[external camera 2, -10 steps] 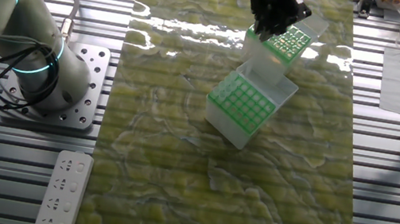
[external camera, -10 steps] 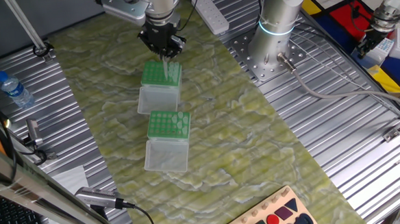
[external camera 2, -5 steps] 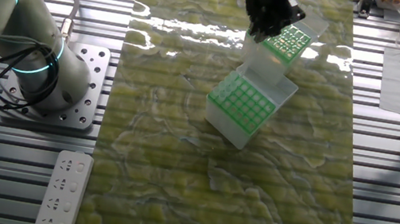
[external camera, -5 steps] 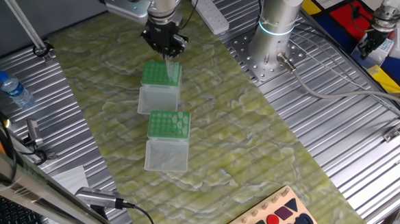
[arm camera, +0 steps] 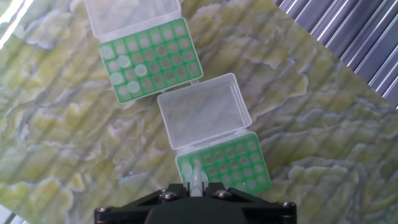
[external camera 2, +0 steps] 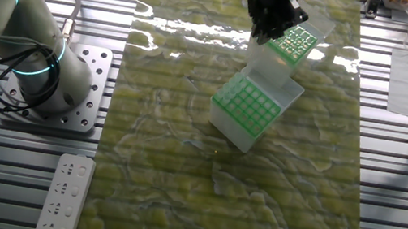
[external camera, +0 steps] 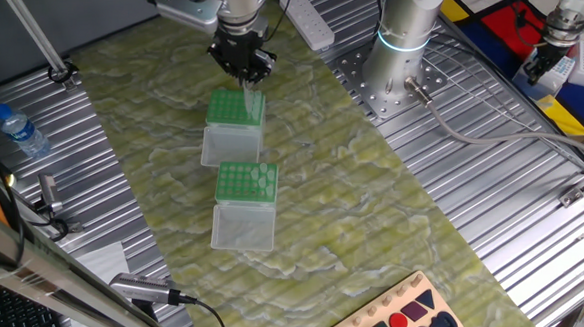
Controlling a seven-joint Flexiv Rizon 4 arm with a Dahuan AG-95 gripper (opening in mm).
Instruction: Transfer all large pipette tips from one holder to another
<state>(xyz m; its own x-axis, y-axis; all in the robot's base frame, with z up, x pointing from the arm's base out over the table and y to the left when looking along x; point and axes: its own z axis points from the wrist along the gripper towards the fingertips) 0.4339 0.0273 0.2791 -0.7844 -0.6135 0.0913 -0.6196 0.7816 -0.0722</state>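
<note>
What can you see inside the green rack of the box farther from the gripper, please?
In the far box's green rack, a few whitish tips sit near one end; the other holes look empty. Their lower parts are hidden.

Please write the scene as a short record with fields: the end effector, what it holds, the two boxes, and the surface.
end effector: above the near box, shut on a tip
tip: whitish, lifted, its lower part over the box's green rack
near box: lid open, rack holes look mostly empty
far box: lid open, several tips at one side of its rack
surface: green marbled mat
task state: transfer in progress
</note>
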